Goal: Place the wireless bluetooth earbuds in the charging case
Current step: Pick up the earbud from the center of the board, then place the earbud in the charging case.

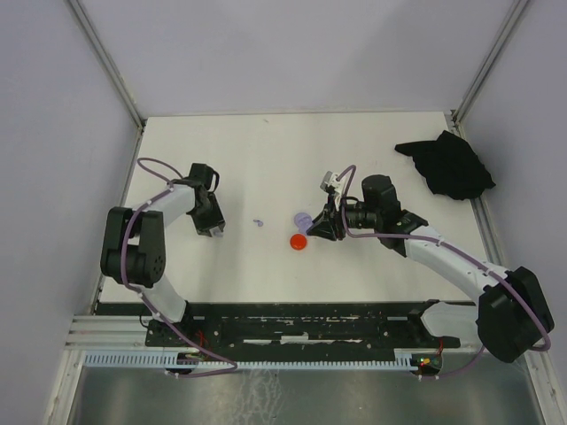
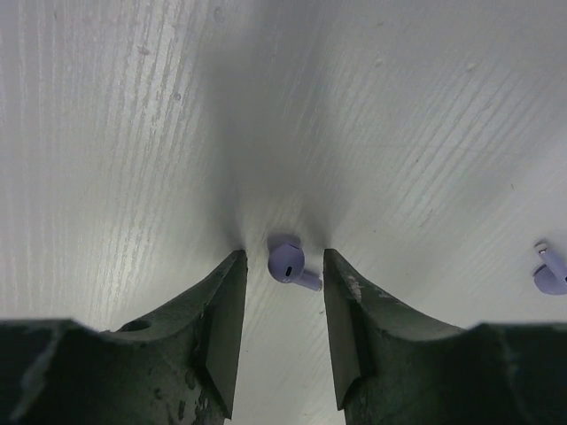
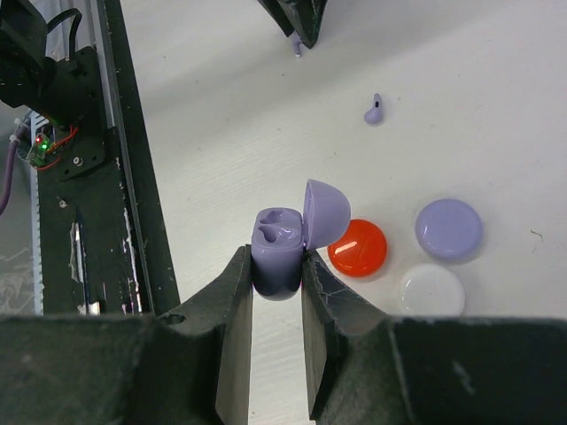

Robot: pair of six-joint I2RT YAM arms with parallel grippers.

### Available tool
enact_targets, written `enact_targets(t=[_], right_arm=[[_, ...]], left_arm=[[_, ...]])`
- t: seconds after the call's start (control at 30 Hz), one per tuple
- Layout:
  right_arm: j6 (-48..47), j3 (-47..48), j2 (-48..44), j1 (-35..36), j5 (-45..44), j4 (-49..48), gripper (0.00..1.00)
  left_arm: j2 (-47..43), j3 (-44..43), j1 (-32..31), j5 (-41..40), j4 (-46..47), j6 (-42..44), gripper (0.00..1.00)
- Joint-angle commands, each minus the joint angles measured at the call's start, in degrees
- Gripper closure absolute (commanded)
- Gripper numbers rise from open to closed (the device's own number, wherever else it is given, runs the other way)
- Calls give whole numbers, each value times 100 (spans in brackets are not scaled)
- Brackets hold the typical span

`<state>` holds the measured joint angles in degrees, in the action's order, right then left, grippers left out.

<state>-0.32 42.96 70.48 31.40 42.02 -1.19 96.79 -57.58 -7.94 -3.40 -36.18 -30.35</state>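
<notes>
Lilac earbud (image 2: 286, 263) flat on the table (image 2: 133, 133), bracketed by the left gripper (image 2: 283, 255). Fingers (image 2: 226, 305) spread, one on each side, bare table showing in both gaps: not yet pinched. Stem angled toward one finger. Second earbud (image 2: 549, 270) well apart to the right, between the two arms, untouched.

Right gripper (image 3: 275, 266) pressed firmly on the lilac case (image 3: 276, 237). Case upright in the grip, lid (image 3: 323, 212) swung open, both sockets empty. Red disc (image 3: 357, 248), lilac disc (image 3: 449, 228) and white disc (image 3: 431, 290) close beside it, just left of that gripper in the scene.

Judged stage: pick-up of the first earbud. Nothing seated so far.

Hazards from here:
- Earbud squirting out on closing. Cause: rounded, slick body; contact on the stem side first.
- Pinch on the stem alone. Result: earbud swinging in the grip and meeting the socket at the wrong angle.
- Skewed hold. Result: no seating, or jamming at the socket rim.
- Case twisting or slipping under insertion load. Cause: narrow grip on its lower body only.
- Lid falling shut if knocked on approach.
</notes>
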Motion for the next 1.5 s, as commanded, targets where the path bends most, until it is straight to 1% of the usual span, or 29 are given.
enact_targets(t=[0.0, 0.17, 0.3, 0.37, 0.5, 0.73, 0.93, 1.0, 1.13, 1.2, 1.47], right_arm=[[-74, 291, 31, 33, 135, -129, 98], [-43, 309, 29, 31, 210, -138, 98], [130, 310, 22, 55, 245, -357, 98], [219, 302, 19, 89, 226, -487, 98], [306, 292, 8, 209, 69, -627, 98], [427, 214, -150, 423, -477, -1217, 98], [496, 63, -259, 605, -969, -2109, 98], [421, -25, -278, 651, -1101, -2557, 98], [287, -402, -268, 699, -1134, -3811, 98], [238, -449, -222, 715, -1131, -4174, 98], [-60, -363, -201, 849, -1725, -4408, 98]], left_arm=[[128, -184, 22, -177, 92, 73, 54], [141, -130, 6, 7, 93, 179, 60], [2, -91, 4, 124, 85, 326, 70], [-144, -108, -31, 155, 90, 418, 73], [-533, -229, -192, 132, 87, 639, 75], [-1234, -663, -579, -334, -75, 758, 75], [-1800, -1242, -1298, -1082, -152, 743, 75], [-1961, -1458, -1539, -1278, -148, 732, 75], [-2241, -1827, -2057, -1667, -62, 807, 75], [-2369, -1994, -2369, -1877, 9, 891, 75], [-2482, -2653, -3223, -2467, 53, 924, 75]])
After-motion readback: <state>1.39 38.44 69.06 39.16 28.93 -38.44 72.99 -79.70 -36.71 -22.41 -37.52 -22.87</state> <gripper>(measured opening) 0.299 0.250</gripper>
